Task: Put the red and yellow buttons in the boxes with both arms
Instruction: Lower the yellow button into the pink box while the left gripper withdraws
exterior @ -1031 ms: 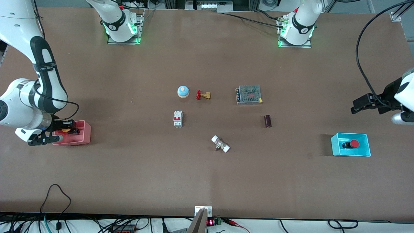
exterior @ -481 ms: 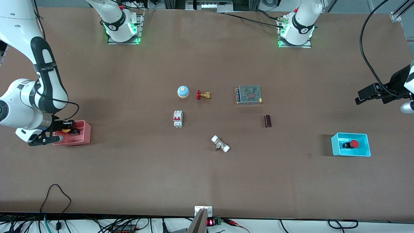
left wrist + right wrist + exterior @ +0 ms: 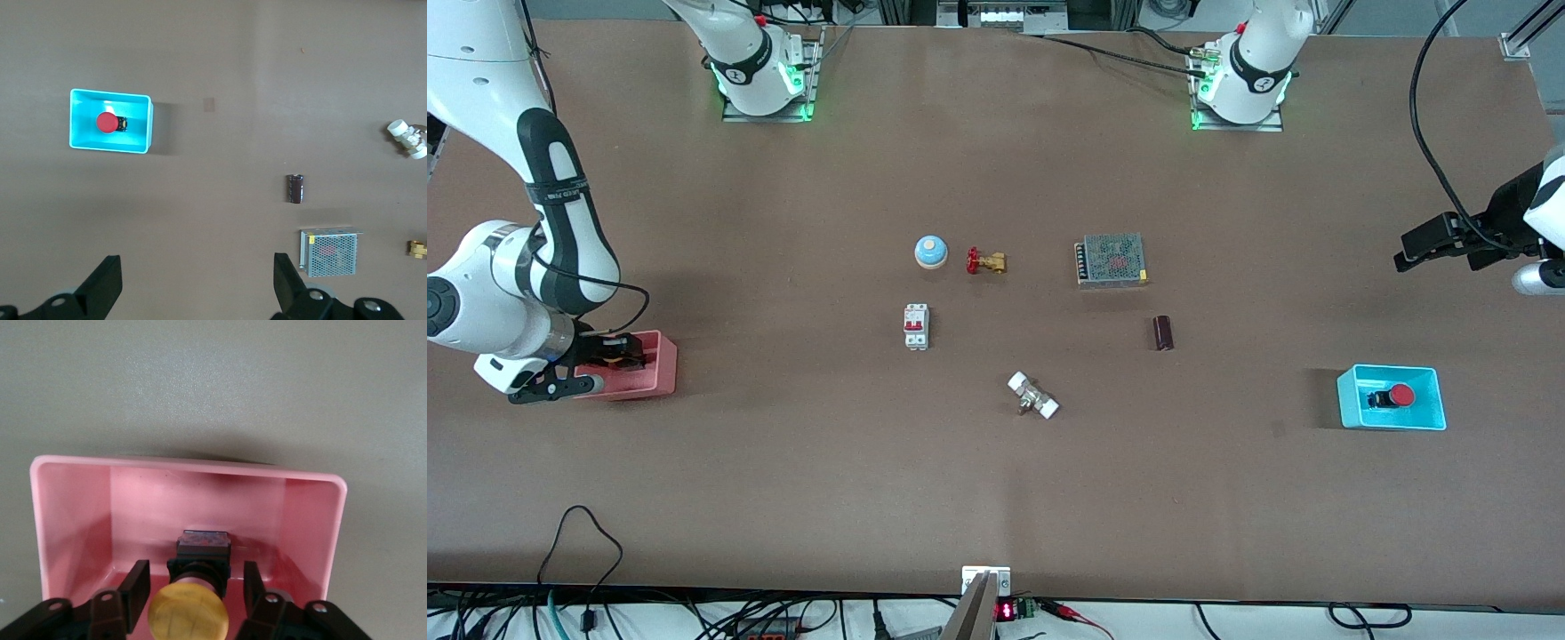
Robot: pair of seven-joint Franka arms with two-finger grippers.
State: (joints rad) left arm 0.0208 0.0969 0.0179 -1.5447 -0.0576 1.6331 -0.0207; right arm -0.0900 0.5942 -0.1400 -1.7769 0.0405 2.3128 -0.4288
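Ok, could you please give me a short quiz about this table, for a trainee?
1. True or false: the red button lies in the cyan box.
2. The right gripper is around the yellow button inside which box? A pink box, B cyan box, C none.
3. Fill in: the left gripper, over the bare table, is ___ and holds nothing.
Key: 1 true; 2 A; 3 open.

We see a bell [image 3: 930, 252] just beside a brass valve [image 3: 986, 261], with a breaker [image 3: 916, 326] nearer the camera. A meshed power supply [image 3: 1111, 260], a dark capacitor [image 3: 1163, 332] and a white fitting [image 3: 1033, 396] lie apart.
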